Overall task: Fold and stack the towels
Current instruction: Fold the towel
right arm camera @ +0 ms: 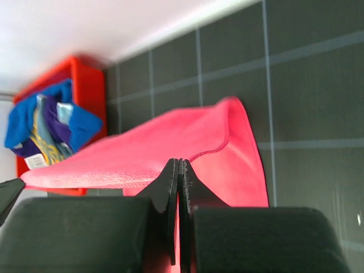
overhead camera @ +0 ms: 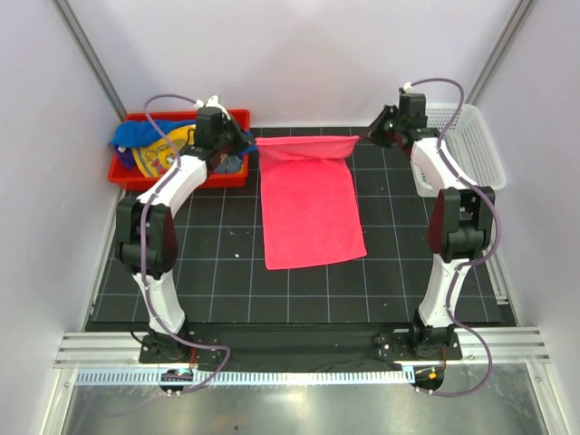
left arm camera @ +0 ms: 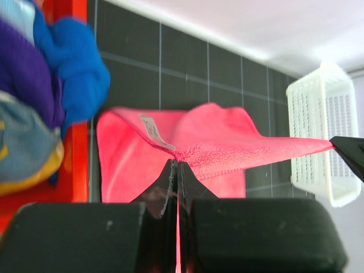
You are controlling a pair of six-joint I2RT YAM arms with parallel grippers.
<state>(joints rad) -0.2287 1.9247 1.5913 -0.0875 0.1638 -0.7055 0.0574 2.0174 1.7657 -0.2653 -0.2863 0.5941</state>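
A hot pink towel (overhead camera: 310, 208) lies lengthwise on the black gridded mat, its far edge lifted and stretched taut. My left gripper (overhead camera: 251, 142) is shut on the towel's far left corner (left arm camera: 170, 149), beside its white label. My right gripper (overhead camera: 365, 136) is shut on the far right corner (right arm camera: 187, 159). The near end of the pink towel (left arm camera: 131, 170) still rests flat on the mat. More towels, bright blue (overhead camera: 136, 134), purple and yellow-orange (overhead camera: 166, 154), sit bunched in the red bin (overhead camera: 172, 176).
The red bin stands at the back left, just behind my left arm. A white mesh basket (overhead camera: 475, 145) stands at the back right beside my right arm. Grey walls close in the sides and back of the black mat (overhead camera: 217, 272).
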